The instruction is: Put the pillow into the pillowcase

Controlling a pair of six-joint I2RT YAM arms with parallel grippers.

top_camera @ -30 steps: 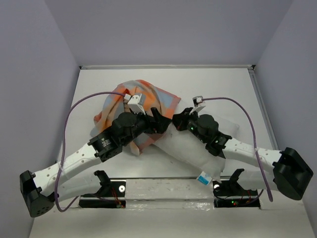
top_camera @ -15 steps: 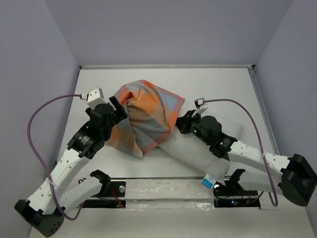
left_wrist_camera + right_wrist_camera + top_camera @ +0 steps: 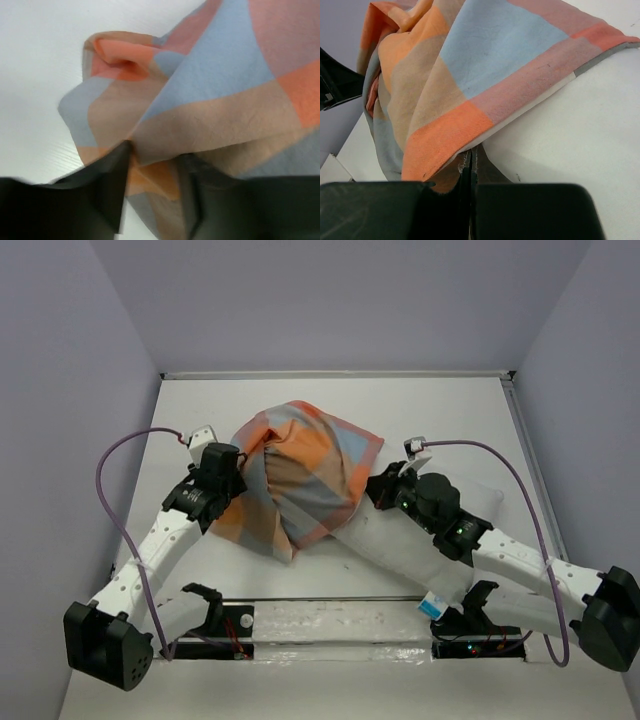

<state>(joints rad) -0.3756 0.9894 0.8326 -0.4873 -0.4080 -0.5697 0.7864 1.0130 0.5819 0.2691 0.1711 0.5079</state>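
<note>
Pillowcase point(image 3: 300, 475), in checks of orange, light blue, grey and peach, sits bunched in a mound at mid worktop point(image 3: 450, 420), drawn over the far end of the pillow point(image 3: 400, 550). The white pillow runs out from under the case's right hem, diagonally toward the near right edge, beneath the right arm. A small blue-and-white tag point(image 3: 432, 604) hangs at the pillow's near end; its print is too small to read. No other writing is legible on cloth or arms. Left gripper point(image 3: 155, 152) is at the case's left side, well above the worktop. Its jaws stand partly apart with a fold of checked cloth lying in the gap, touching the left finger; I cannot tell whether the fold is pinched. Right gripper point(image 3: 470, 155) is at the case's right hem where it meets the pillow, with its jaws closed tight together on the edge of the pillowcase, white pillow just beside it.
</note>
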